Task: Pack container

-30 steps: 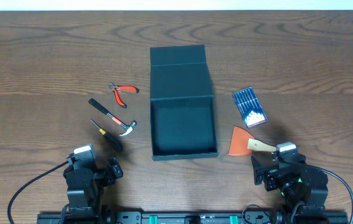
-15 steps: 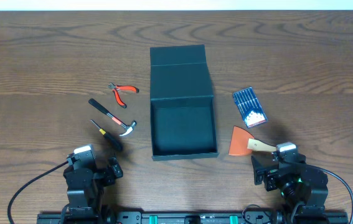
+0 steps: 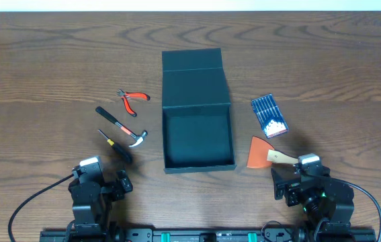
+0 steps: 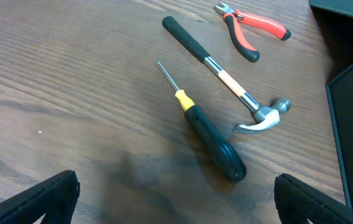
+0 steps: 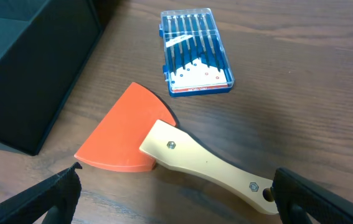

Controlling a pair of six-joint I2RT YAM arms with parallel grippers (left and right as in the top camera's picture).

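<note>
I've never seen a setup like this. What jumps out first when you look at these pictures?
The dark box in the middle, its lid folded back and nothing visible inside, catches the eye first. Just right of it lies a bright orange scraper, with a blue case of small drivers beyond it. Left of the box lie red-handled pliers, a hammer and a screwdriver.
</note>
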